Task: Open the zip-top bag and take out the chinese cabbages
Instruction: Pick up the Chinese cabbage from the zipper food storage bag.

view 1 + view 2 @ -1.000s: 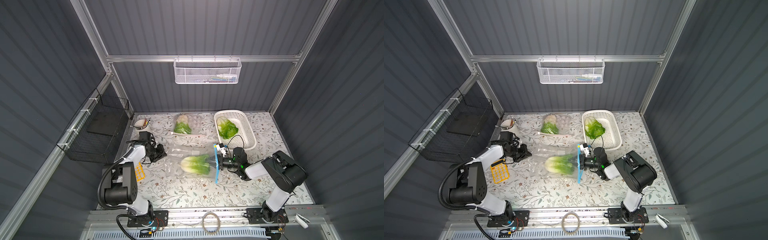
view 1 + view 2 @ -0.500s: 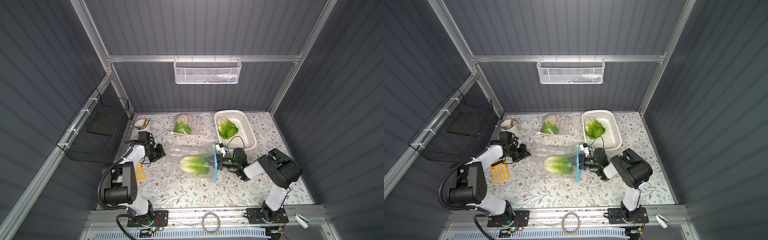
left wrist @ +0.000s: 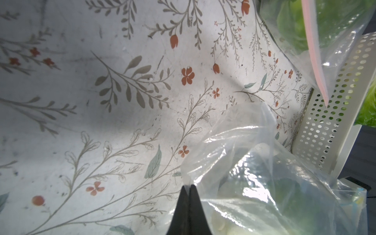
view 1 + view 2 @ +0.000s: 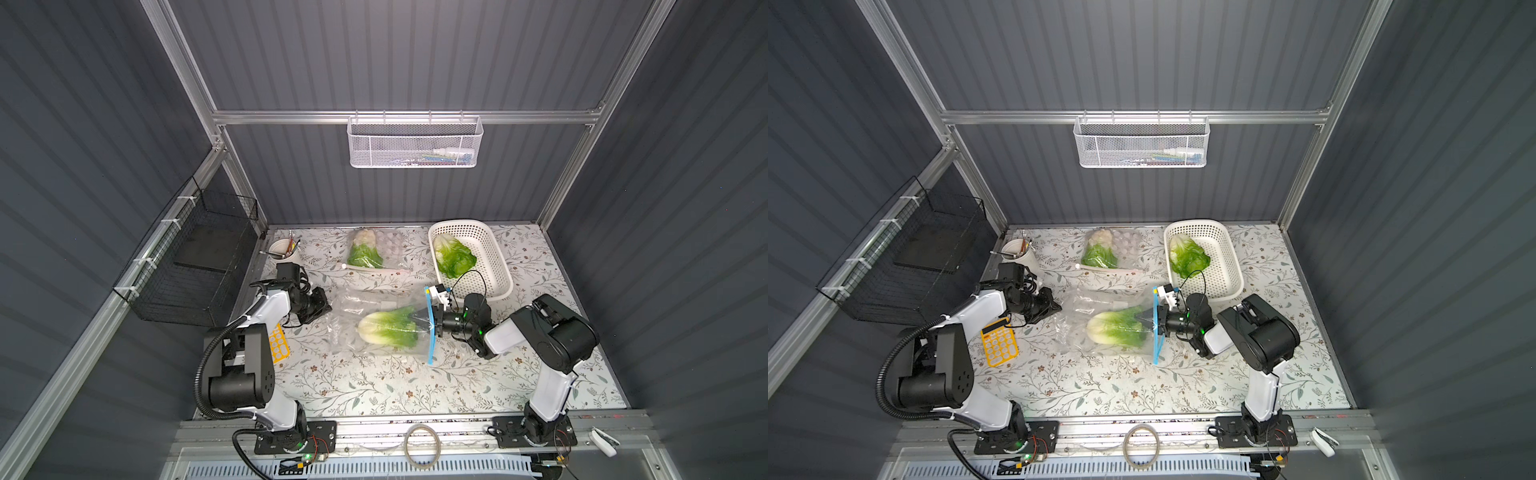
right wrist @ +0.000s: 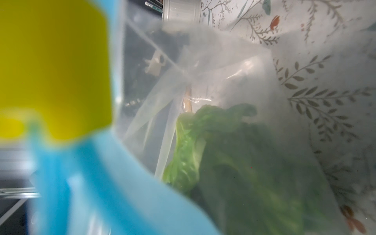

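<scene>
Extraction: left gripper (image 3: pixel 188 186), pinched on zip-top bag (image 4: pixel 357 299) corner, anchors; right gripper (image 4: pixel 435 322) closure cannot be told; pull chinese cabbage (image 4: pixel 386 330) straight out.

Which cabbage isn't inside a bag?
The cabbage lying bare in the white basket. The back cabbage sits in a clear bag, the middle cabbage in the blue-zip bag.

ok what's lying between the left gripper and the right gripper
The clear plastic zip-top bag, holding a green-and-white chinese cabbage; both top views show it.
</scene>
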